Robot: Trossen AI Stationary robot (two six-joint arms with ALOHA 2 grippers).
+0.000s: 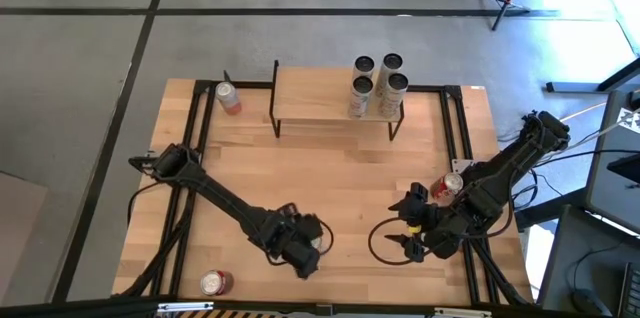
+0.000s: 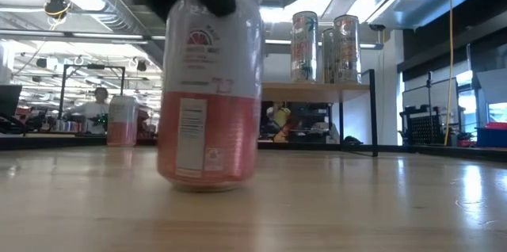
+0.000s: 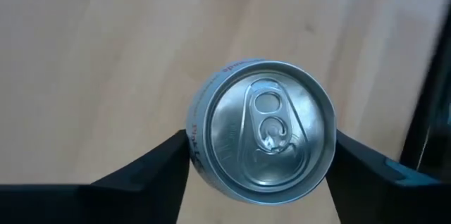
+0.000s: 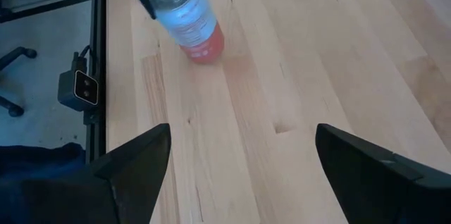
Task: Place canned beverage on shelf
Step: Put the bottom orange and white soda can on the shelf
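A pink-and-white canned beverage (image 3: 261,131) stands upright on the tabletop near the front middle, its base on the wood (image 2: 207,93). My left gripper (image 1: 300,245) reaches down over it, one finger on each side of the can. The shelf (image 1: 320,96) stands at the far edge and bears several silver cans (image 1: 378,83). My right gripper (image 1: 406,224) hovers open to the right of the can, with nothing between its fingers (image 4: 243,175). My left gripper has its two fingers (image 3: 165,160) against opposite sides of the can's upper wall (image 3: 197,155), just below the rim. The fingers come steeply from above, slanting down. The can stands upright with its base on the table.
Three more cans are on the table: one at the far left corner (image 1: 228,98), one at the near left (image 1: 215,281), and one beside the right arm (image 1: 450,186). Black rails (image 1: 458,138) run along the table's sides. Bare wood lies between the can and the shelf.
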